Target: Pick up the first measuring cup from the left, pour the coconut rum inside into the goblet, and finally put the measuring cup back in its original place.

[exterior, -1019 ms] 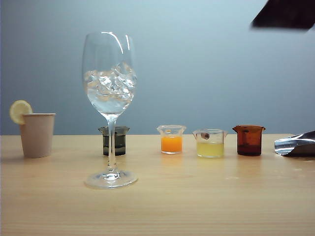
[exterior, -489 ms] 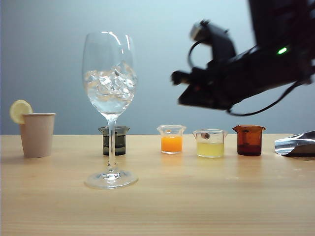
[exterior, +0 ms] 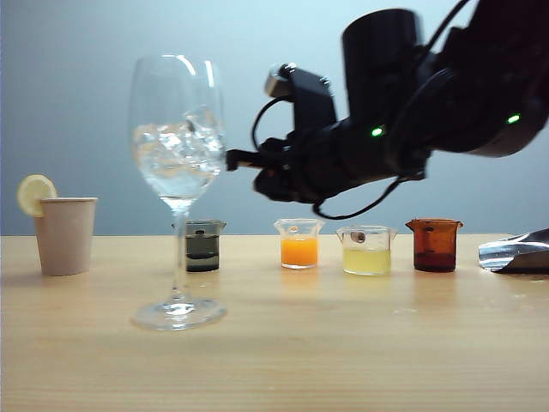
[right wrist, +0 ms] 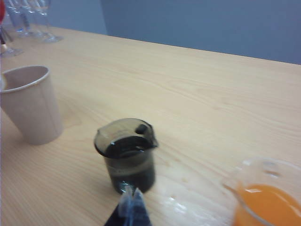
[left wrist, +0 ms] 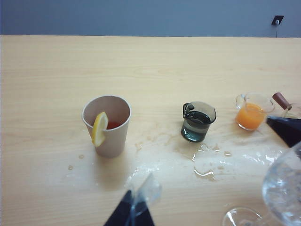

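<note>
Right tool closed and empty, poised just before the first measuring cup in the right wrist view. Seen from outside as right tool, reaching across above the cups, level with the goblet bowl; half a second back, further right and higher. Left tool closed, empty, above the table. Only the left wrist view shows spilled drops beside the cup. Goblet now shifted slightly left.

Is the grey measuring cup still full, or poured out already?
Still holding liquid. The grey measuring cup stands upright on the table, liquid near its rim, with the shut right end effector just short of it.
</note>
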